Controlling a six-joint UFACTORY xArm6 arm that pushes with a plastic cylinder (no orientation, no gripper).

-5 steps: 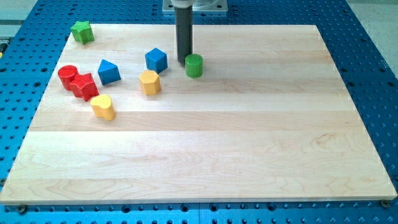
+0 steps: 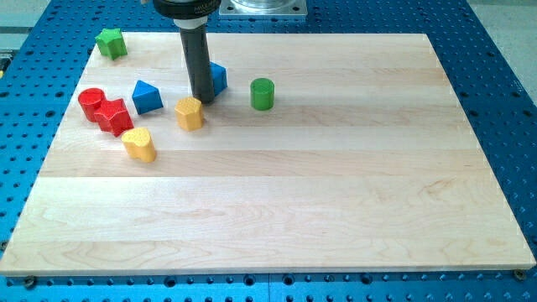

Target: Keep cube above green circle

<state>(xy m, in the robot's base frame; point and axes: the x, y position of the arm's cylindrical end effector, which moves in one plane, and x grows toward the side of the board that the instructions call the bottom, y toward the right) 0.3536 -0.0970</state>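
Observation:
The blue cube (image 2: 216,77) sits on the wooden board (image 2: 336,193), partly hidden behind my rod. The green circle block (image 2: 263,94) stands to its right and slightly lower in the view. My tip (image 2: 203,100) touches the board just left of the cube and right above the yellow hexagon-like block (image 2: 190,113).
A blue triangular block (image 2: 147,96), a red cylinder (image 2: 91,102), a red star-like block (image 2: 114,116) and a yellow heart block (image 2: 139,144) lie at the left. A green star block (image 2: 110,42) sits at the top left corner.
My rod moved left from beside the green circle to the left side of the blue cube. The yellow hexagon block shifted down-left a little. The green circle has barely moved.

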